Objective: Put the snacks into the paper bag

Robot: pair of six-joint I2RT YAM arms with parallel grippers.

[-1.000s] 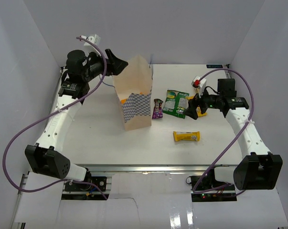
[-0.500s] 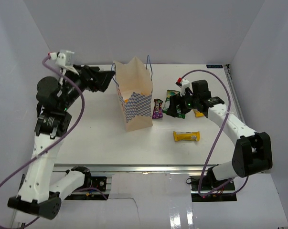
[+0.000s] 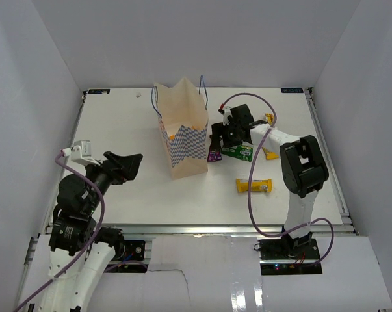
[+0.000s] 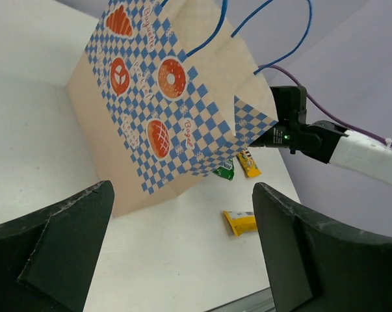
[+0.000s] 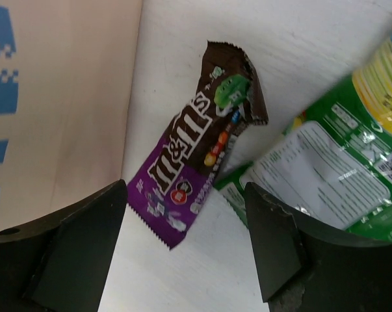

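At the near left of the counter (image 3: pixel 202 201), the left claw (image 3: pixel 128 165) hangs with its fingers apart and holds nothing. It points at the paper bag (image 3: pixel 184 143) from well back, probably to leave the other arm room. A yellow bar (image 3: pixel 254 186) lies alone near the middle. Farther on, the right claw (image 5: pixel 184 192) hovers with fingers spread to either side of a purple bar (image 5: pixel 212 123), apparently lined up to grasp it. That bar lies flat just beside the bag's foot, touching a green pouch (image 5: pixel 326 162). The bag stands upright with its mouth open to take snacks.
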